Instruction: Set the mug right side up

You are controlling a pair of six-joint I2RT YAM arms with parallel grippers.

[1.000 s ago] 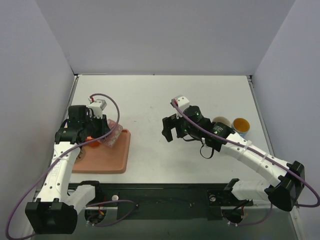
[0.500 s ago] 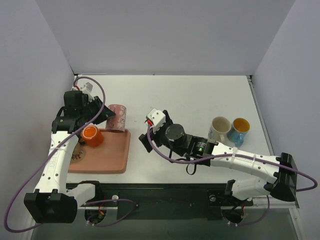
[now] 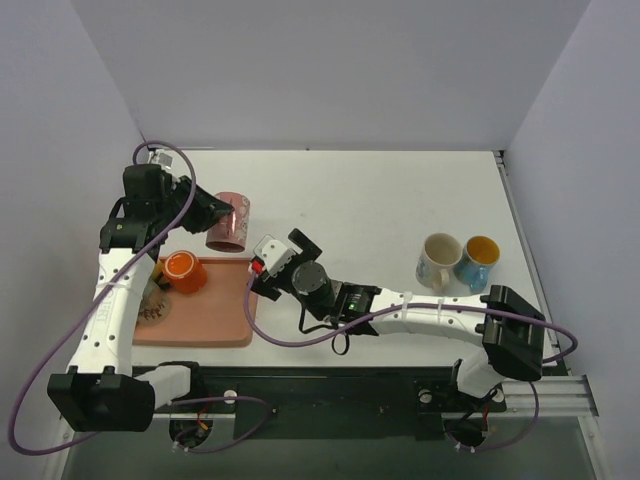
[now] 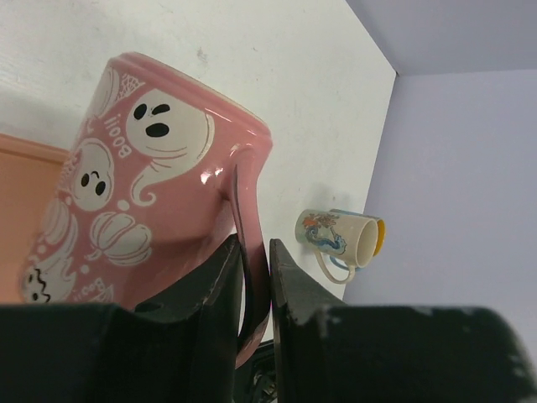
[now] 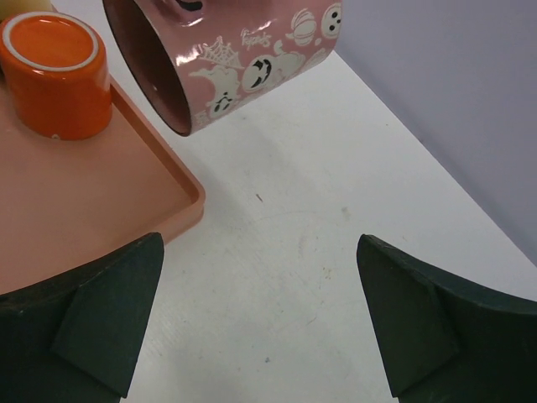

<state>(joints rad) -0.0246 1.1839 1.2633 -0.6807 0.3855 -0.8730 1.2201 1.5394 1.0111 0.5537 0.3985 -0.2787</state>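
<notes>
The mug (image 3: 230,221) is pink with white ghosts and pumpkins. It hangs tilted over the table just past the tray's far edge. My left gripper (image 3: 210,212) is shut on its handle; in the left wrist view the handle (image 4: 248,227) sits pinched between the two black fingers of that gripper (image 4: 256,252). The right wrist view shows the mug (image 5: 252,59) from below, its dark mouth turned down towards the tray. My right gripper (image 3: 268,270) hovers by the tray's right edge, and it (image 5: 260,294) is open with only bare table between its fingers.
A salmon tray (image 3: 215,318) lies at the left with an orange cup (image 3: 184,271) standing on it. A cream mug (image 3: 438,260) and a blue mug with a yellow inside (image 3: 481,257) stand at the right. Grey walls enclose the table.
My left arm has lifted the pink mug off the tray and carried it back and up. My right arm has swung left across the table to the tray's edge, still open.
</notes>
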